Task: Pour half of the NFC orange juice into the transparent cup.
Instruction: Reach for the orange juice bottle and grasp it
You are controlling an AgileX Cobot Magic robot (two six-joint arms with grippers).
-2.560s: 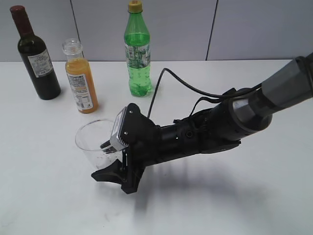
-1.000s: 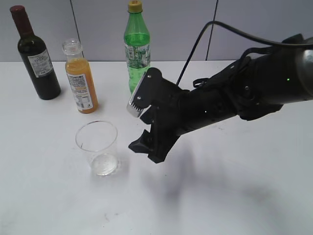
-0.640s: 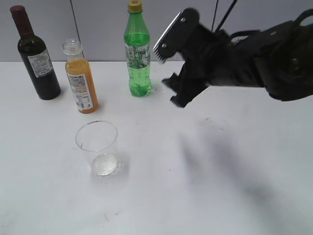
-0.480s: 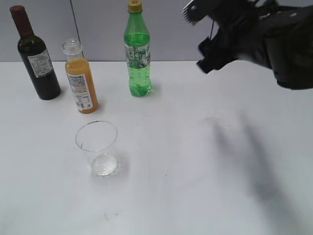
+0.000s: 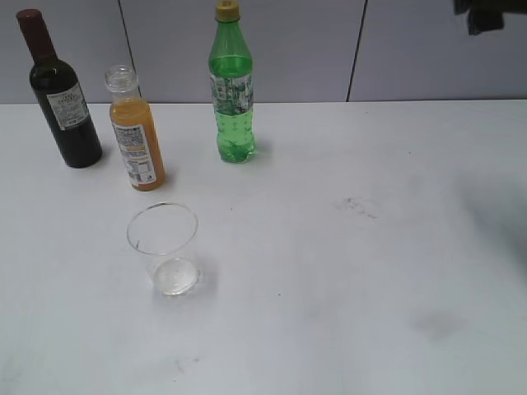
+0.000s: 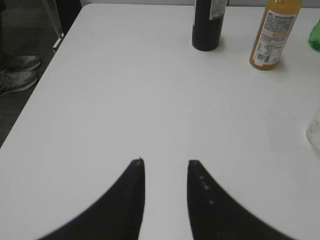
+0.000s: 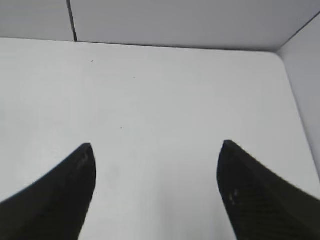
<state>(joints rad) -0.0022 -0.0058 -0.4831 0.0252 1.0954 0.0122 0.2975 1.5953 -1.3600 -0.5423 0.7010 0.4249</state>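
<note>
The NFC orange juice bottle [image 5: 137,136] stands uncapped and upright at the back left of the white table, holding orange liquid. It also shows in the left wrist view [image 6: 275,35]. The transparent cup [image 5: 165,247] stands upright in front of it, apart from it; only its edge shows in the left wrist view [image 6: 315,132]. My left gripper [image 6: 165,162] is open and empty over bare table, well short of the bottles. My right gripper [image 7: 157,146] is wide open and empty above the table's far right corner; only a dark piece of that arm [image 5: 482,12] shows in the exterior view.
A dark wine bottle [image 5: 62,90] stands left of the juice, and a tall green soda bottle [image 5: 232,90] stands to its right at the back. A grey wall panel [image 5: 329,49] runs behind the table. The table's left edge [image 6: 55,55] drops to the floor.
My right arm has lifted away from beside the cup and swung up and to the right, almost out of the exterior view. The cup and bottles have not moved.
</note>
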